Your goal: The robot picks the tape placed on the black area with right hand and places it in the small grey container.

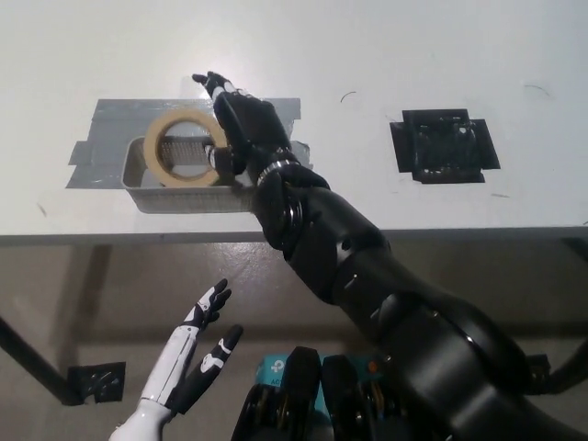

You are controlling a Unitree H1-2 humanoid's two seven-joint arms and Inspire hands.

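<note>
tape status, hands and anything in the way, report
Right hand open beside tape. Tape in grey container. Left hand open, low below the table edge. Nothing blocking.

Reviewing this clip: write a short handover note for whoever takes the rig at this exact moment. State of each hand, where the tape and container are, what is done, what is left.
Right hand: over the small grey container, fingers spread, beside the tape; whether it touches the roll cannot be told.
Left hand: open, resting below the table edge at lower left.
Tape: in the container, tilted, leaning against the wall.
Black area: bare, at the table's right.
Done: tape picked and brought into the container.
Left: confirm the roll is released and settled, then draw the right hand away.
</note>
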